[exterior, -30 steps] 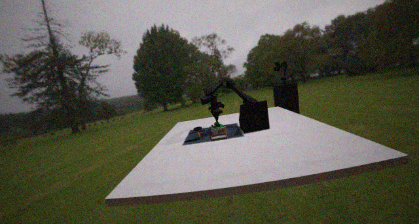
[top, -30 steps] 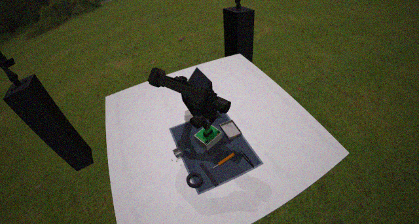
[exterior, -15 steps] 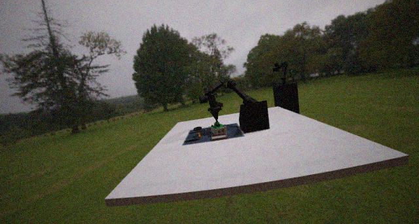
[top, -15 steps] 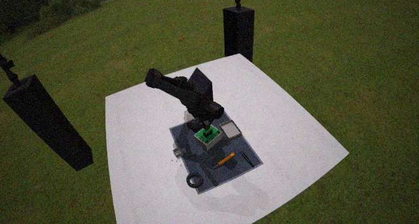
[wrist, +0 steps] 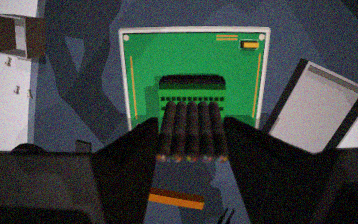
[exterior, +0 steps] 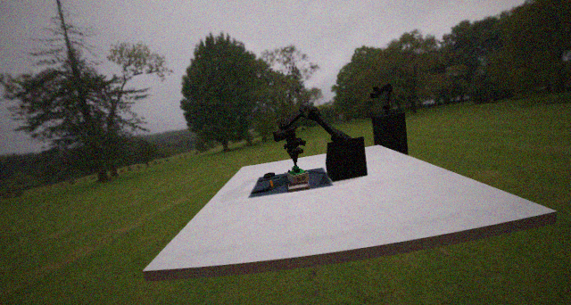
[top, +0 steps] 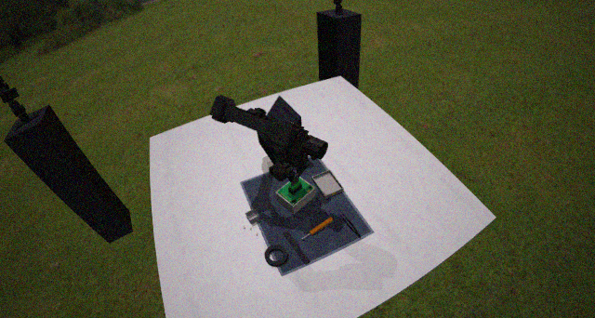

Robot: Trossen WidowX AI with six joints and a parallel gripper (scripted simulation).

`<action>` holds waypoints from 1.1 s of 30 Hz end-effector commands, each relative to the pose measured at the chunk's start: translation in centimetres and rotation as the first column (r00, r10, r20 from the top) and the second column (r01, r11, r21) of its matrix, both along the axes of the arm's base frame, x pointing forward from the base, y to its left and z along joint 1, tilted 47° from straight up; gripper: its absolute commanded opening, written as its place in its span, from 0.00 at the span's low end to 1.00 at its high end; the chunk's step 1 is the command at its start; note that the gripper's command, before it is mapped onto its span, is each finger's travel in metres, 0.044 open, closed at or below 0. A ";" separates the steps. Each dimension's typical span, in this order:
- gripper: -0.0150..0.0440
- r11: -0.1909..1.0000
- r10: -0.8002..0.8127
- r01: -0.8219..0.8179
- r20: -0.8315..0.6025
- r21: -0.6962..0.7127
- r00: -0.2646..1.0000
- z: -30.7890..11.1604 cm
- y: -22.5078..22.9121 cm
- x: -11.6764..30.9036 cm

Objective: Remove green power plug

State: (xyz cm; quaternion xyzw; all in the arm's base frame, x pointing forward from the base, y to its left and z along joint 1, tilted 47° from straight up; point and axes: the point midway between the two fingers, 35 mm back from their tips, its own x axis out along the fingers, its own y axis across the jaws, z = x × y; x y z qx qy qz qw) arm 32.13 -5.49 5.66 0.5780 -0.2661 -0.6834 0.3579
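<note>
Presently the gripper (top: 294,180) (exterior: 294,163) (wrist: 190,125) is closed on the green power plug (top: 295,186) (wrist: 192,95), fingers partly apart with the plug between them. Plug is at the middle of the green circuit board (top: 284,193) (wrist: 150,60); whether it is fully seated cannot be told. Dark wires (wrist: 192,132) rise from it between the fingers. Board sits on a pale-sided block (top: 294,208), on a blue mat (top: 325,244) (exterior: 321,176) (wrist: 180,10). Grey tray (top: 327,184) (wrist: 312,107) lies just beside the block, with no plug in it. Farther out on the mat: orange-handled screwdriver (top: 321,226) (exterior: 271,184) (wrist: 177,199) and dark tweezers (top: 351,226) (wrist: 225,216). At the mat's edges: small open box (top: 252,217) (wrist: 35,37) and black ring (top: 267,257) (exterior: 268,175). Beyond the white table (top: 418,206) (exterior: 357,216), two black pedestals stand on grass, each bearing an arm. Trees (exterior: 220,86) farthest, under grey sky.
</note>
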 end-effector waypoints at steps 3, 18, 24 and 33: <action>0.25 0.997 0.025 -0.025 -0.003 0.079 1.000 1.0 1.0 0.2; 0.25 0.991 0.015 -0.014 -0.006 0.131 1.000 1.6 1.0 0.4; 0.25 0.999 0.043 -0.042 0.002 -0.013 0.999 0.8 2.0 0.1; 0.25 0.994 0.019 -0.018 -0.005 0.108 1.000 1.6 1.4 0.3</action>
